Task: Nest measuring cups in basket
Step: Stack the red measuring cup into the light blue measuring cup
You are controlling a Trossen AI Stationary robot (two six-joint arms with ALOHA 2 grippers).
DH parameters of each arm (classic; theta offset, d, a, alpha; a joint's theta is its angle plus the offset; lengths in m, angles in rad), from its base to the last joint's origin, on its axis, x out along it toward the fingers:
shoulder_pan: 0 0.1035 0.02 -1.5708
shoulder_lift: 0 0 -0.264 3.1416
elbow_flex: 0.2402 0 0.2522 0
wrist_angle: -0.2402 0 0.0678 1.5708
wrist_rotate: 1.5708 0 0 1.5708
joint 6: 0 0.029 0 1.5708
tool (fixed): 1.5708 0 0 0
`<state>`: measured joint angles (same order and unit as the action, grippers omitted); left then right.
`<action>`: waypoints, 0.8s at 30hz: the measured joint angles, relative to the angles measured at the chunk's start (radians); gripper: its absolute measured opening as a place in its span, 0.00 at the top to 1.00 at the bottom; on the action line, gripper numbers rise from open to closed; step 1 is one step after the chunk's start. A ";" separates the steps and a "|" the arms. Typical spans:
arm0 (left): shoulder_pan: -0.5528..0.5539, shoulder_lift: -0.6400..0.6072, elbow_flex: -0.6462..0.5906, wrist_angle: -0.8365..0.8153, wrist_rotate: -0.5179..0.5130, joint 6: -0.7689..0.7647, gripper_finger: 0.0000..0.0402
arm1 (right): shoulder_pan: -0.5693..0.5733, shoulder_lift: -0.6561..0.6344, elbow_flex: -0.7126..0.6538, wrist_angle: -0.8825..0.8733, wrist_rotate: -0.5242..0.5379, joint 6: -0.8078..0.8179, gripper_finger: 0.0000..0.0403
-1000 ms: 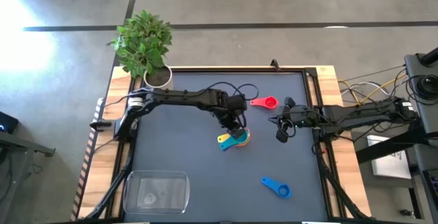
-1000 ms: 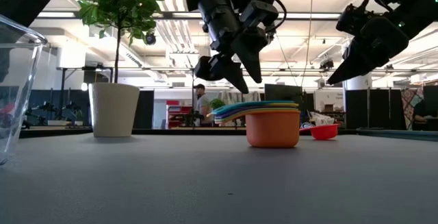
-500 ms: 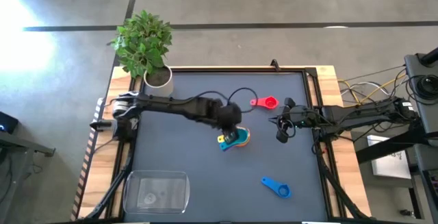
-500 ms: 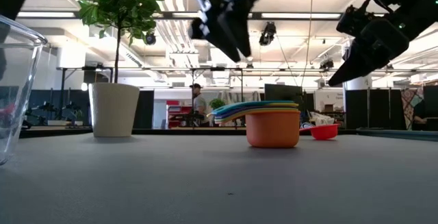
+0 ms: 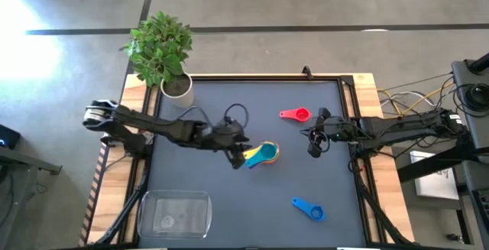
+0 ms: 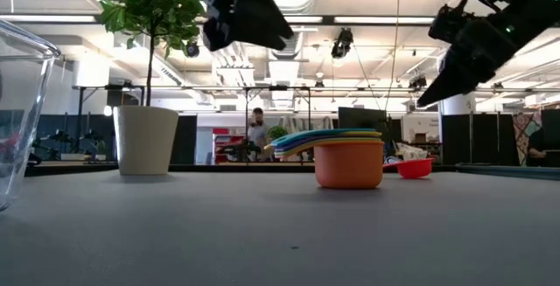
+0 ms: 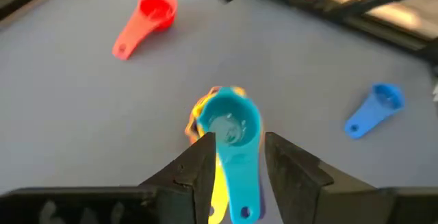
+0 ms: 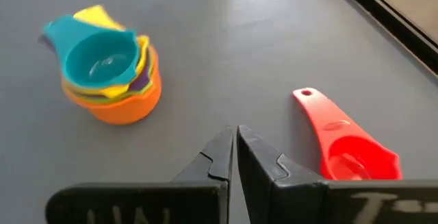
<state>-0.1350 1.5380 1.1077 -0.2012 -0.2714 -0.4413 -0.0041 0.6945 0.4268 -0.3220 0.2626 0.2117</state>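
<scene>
The left gripper (image 7: 236, 157), fingers apart and empty, hovers above the stacked measuring cups (image 5: 261, 154) mid-table, seemingly clear of them, while the basket (image 5: 173, 212) waits well apart.

We see two dark jointed arms, black cable loops along each; matte black angular fingers (image 7: 205, 166) on left end effector (image 7: 236, 166).

Left hand (image 5: 235, 157) raised over mid-worktop, fingers (image 7: 198, 166) parted, holding nothing. Right hand (image 5: 313, 151) hangs at right side, fingers (image 8: 222, 157) pressed together, empty.
</scene>
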 joint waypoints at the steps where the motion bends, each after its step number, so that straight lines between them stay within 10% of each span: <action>1: -0.004 -0.022 -0.038 0.044 -0.004 0.015 0.75 | -0.011 0.004 0.017 -0.025 0.000 0.008 0.96; 12: 0.016 -0.254 -0.410 0.491 -0.011 0.173 0.81 | -0.232 0.229 0.222 -0.232 -0.058 -0.082 0.74; 24: 0.006 -0.411 -0.485 0.518 -0.008 0.228 0.81 | -0.413 0.435 0.348 -0.317 -0.114 -0.204 0.63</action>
<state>-0.1294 1.1272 0.6230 0.3165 -0.2793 -0.2135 -0.4171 1.1292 0.7743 -0.6393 0.1484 0.0074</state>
